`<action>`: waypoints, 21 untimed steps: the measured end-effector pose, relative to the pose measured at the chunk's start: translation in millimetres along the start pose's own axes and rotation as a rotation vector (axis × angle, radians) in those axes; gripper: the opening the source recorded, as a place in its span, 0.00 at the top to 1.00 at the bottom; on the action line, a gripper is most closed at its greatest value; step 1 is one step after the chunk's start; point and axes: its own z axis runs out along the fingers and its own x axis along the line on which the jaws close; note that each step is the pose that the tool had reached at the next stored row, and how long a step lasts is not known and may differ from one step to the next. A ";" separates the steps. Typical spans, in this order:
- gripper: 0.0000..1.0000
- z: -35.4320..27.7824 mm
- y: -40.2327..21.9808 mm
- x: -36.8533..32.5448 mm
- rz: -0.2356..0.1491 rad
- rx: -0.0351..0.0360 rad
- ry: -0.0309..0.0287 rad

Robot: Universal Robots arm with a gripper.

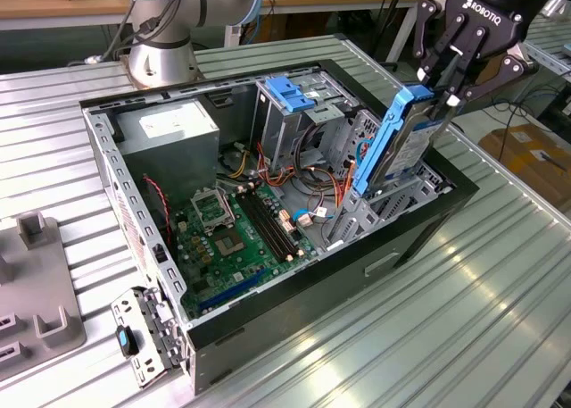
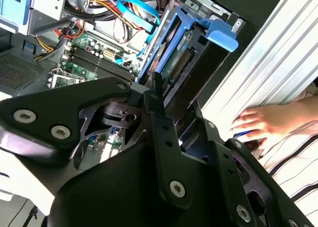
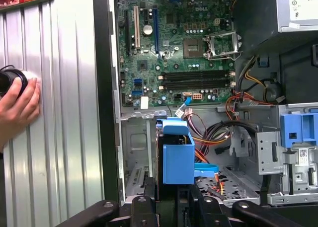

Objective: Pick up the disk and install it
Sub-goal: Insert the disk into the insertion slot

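Open for work: at the exterior view's left a grey moulded fixture [image 1: 36, 287] sits on a ribbed metal desk [image 1: 464, 319], beside a black-and-grey computer case [image 1: 107, 149] that lies on its side with the panel off. Behind the case stands the arm [image 1: 165, 42], with its silver base on the desk.

Inside the case, from the exterior view's left, are a grey power supply [image 1: 169, 131] with a white label, a green board [image 1: 234, 234] with long black slots, and a bare-metal cage [image 1: 290, 113] with a blue plastic top. Red, yellow and orange wires lie between them.

Toward the exterior view's right, the disk [image 1: 397, 149] stands on end in the case's corner bay, leaning slightly. Its lower end is down among grey metal rails and its upper end is above the case rim. It is a flat silver slab edged by a bright blue plastic carrier. The second wrist view shows the disk's [image 2: 174, 60] green circuit side and a blue tab at one end. In the first wrist view the disk [image 3: 178, 160] is seen end-on as a smooth blue block.

The black fingers [image 1: 451, 73] hang from the exterior view's upper right and are closed on the disk's upper end, one against each flat face.

In both wrist views a hand [image 2: 261, 121] [image 3: 17, 108] holds a black object on the desk just outside the case wall, and the second wrist view shows a striped sleeve beside it.
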 end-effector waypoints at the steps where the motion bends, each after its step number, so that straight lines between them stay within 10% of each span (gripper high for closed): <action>1: 0.65 0.7 -0.2 0.0 -0.003 0.0001 0.0013; 21: 0.65 4.4 0.6 0.0 -0.046 0.0004 0.0065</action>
